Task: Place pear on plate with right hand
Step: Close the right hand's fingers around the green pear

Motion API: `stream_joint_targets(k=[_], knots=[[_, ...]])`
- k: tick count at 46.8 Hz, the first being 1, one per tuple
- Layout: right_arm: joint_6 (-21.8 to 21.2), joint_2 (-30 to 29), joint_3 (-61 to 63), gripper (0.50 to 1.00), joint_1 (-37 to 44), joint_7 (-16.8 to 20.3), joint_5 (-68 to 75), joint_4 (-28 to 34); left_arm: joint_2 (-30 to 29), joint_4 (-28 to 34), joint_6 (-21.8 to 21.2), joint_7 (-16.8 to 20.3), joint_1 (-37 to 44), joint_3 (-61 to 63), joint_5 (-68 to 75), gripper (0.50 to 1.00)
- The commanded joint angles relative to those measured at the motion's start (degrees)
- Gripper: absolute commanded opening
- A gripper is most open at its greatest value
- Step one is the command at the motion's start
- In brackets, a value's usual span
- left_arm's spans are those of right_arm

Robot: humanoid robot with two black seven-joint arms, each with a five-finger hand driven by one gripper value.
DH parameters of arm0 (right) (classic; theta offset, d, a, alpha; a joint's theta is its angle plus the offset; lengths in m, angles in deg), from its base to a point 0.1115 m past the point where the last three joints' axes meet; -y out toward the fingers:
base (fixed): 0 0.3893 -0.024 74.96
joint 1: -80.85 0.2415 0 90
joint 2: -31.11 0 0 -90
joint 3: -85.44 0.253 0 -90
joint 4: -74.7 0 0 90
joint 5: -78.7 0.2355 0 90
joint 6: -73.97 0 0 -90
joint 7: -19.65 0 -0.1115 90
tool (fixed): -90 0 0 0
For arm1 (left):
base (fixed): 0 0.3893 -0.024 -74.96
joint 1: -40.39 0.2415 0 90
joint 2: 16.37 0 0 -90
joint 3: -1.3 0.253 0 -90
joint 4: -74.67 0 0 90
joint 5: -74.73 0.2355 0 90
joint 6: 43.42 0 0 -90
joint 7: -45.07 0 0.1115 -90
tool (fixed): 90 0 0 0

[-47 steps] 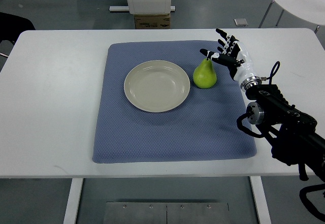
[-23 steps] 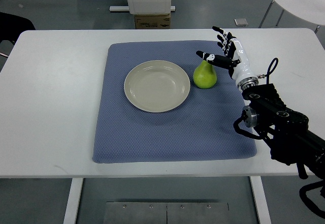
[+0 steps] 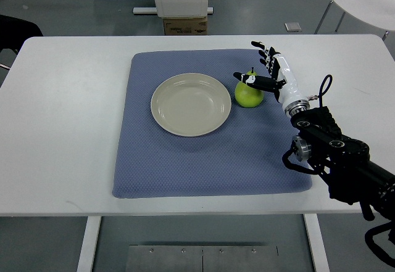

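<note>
No text, label, brand or number could be read anywhere: the cardboard box (image 3: 184,25) on the floor beyond the worktop (image 3: 68,99) showed only a blurred, illegible mark.

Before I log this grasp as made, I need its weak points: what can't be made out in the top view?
- Contact: the right hand is open around the pear, its thumb crossing the top; whether any finger touches cannot be told.
- The pear's far side is hidden by the thumb and palm.
- The left arm is out of view.
- The blue mat hides the table beneath it.
</note>
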Motion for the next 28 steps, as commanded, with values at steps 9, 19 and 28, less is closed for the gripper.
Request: stream_joint_targets(k=[9,19,28], knots=[[0.97,0.0,-3.36,0.962,0.0,-1.57,0.0,-0.56,0.0,0.0,0.0,0.0,0.0,0.0,0.0,1.0],[1.5,0.0,-4.33,0.964,-0.26,-1.83,0.09,-0.83,0.0,0.0,0.0,0.0,0.0,0.0,0.0,1.0],[1.5,0.0,-5.91,0.966,-0.61,-2.18,0.09,-0.83,0.0,0.0,0.0,0.0,0.0,0.0,0.0,1.0]])
